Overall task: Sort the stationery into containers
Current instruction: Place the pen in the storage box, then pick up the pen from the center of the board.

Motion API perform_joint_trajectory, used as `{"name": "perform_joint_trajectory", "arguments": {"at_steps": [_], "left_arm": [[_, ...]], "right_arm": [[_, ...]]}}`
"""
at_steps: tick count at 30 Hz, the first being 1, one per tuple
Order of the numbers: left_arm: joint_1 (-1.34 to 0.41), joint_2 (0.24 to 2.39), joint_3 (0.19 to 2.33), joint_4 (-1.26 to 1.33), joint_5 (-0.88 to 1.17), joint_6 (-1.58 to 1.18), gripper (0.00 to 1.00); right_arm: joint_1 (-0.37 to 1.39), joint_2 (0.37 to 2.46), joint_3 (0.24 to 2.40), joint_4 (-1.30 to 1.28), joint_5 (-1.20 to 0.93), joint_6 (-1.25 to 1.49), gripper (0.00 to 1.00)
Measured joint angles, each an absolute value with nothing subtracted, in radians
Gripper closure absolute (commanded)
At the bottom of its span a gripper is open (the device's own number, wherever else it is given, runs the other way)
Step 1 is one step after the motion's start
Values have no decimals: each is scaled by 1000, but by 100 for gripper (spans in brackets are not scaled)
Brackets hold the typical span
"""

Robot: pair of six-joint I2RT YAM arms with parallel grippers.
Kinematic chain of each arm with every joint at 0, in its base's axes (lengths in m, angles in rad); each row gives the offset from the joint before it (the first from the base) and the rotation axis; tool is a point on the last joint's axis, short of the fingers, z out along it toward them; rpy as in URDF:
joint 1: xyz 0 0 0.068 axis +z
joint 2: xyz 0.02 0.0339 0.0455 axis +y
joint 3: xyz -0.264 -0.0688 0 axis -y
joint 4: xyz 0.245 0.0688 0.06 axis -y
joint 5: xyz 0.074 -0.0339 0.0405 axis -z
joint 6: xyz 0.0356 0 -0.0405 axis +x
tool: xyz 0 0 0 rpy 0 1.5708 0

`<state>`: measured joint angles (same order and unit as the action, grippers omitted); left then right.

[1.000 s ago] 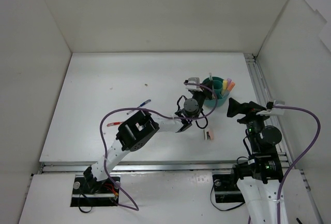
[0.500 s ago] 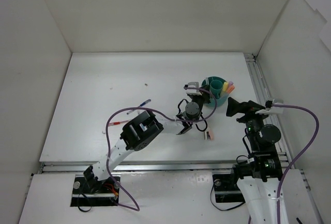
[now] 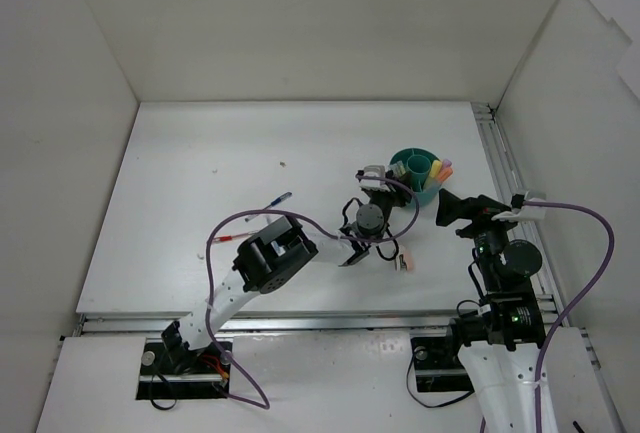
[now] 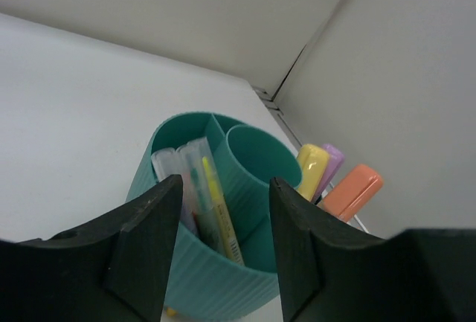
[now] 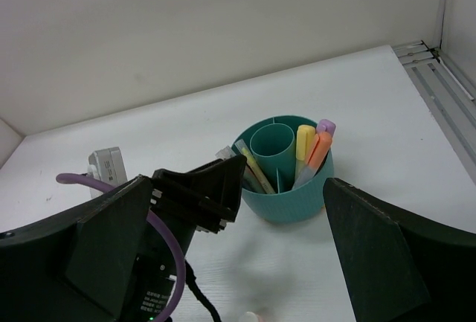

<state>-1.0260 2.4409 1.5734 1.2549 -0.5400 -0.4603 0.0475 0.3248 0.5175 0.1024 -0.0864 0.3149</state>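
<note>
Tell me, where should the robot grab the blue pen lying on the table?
Probably at the middle of its barrel, coming straight down from above. The blue pen lies flat and slanted on the table, so the left fingers, turned crosswise to its length, could close on its thin sides.

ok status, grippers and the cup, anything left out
Left gripper open, empty, facing the teal cup. Right gripper open, empty, off to its right. Markers in cup; blue pen, red pen, eraser out on table. Nothing between left jaws and cup.
</note>
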Motion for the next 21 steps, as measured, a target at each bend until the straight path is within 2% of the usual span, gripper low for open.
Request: {"name": "perform_joint_trajectory", "arguments": {"at_steps": [3, 5, 6, 10, 13, 16, 21], "left_arm": [[-1030, 2430, 1524, 1256, -539, -437, 40], [-1035, 2412, 1482, 1255, -534, -413, 6], [-1036, 2395, 1456, 1253, -531, -395, 0], [-1039, 2244, 1297, 1238, -520, -363, 0], [-1040, 2041, 1145, 1232, -513, -352, 0], [-1040, 1834, 1099, 1188, -502, -353, 0], [-978, 1565, 1249, 664, -419, -467, 0]], "right_arm": [[47, 325, 517, 102, -88, 315, 2], [47, 326, 517, 102, -91, 313, 2], [47, 328, 517, 101, -93, 313, 2], [47, 367, 536, 81, -95, 305, 2], [47, 399, 556, 71, -107, 294, 2], [50, 434, 575, 69, -137, 286, 2], [121, 666, 669, 86, -243, 286, 2]]}}
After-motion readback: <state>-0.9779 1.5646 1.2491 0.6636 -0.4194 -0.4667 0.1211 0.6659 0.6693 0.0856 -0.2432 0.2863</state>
